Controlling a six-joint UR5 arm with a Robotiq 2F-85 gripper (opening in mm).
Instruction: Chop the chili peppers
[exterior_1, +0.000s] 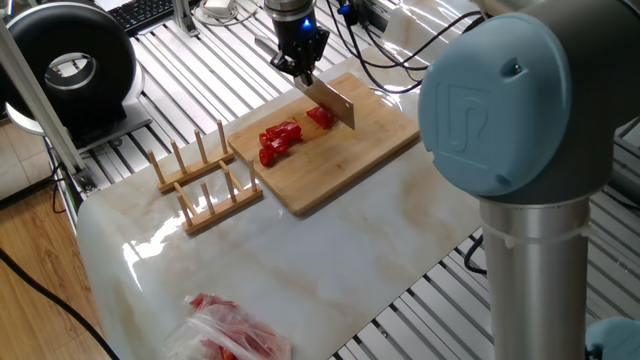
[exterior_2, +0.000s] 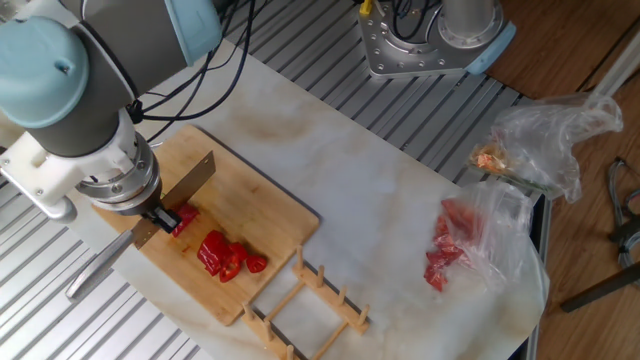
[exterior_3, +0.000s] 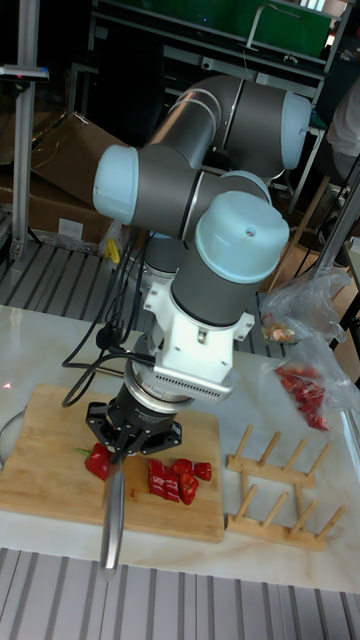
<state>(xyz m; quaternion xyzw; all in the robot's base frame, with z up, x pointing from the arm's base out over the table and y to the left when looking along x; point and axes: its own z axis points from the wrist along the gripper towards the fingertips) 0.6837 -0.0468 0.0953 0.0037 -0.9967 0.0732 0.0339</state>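
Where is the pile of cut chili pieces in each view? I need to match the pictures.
One fixed view: chili pieces left of centre on the cutting board.
Other fixed view: lower left, near the board's front edge.
Tall fixed view: lower centre.
Shared landmark: the wooden rack beside the board.

The table (exterior_1: 330, 260) is topped with a glossy, pale marble-patterned sheet laid over ribbed metal slats that show along its edges. A rectangular bamboo cutting board (exterior_1: 375, 140) lies flat on the sheet near one end. Just beside the board stands a small wooden rack with upright pegs (exterior_1: 200, 180), close to the board's corner, possibly touching it. Well apart, at the far end, clear crumpled plastic bags (exterior_2: 480, 240) with red contents rest at the sheet's edge.
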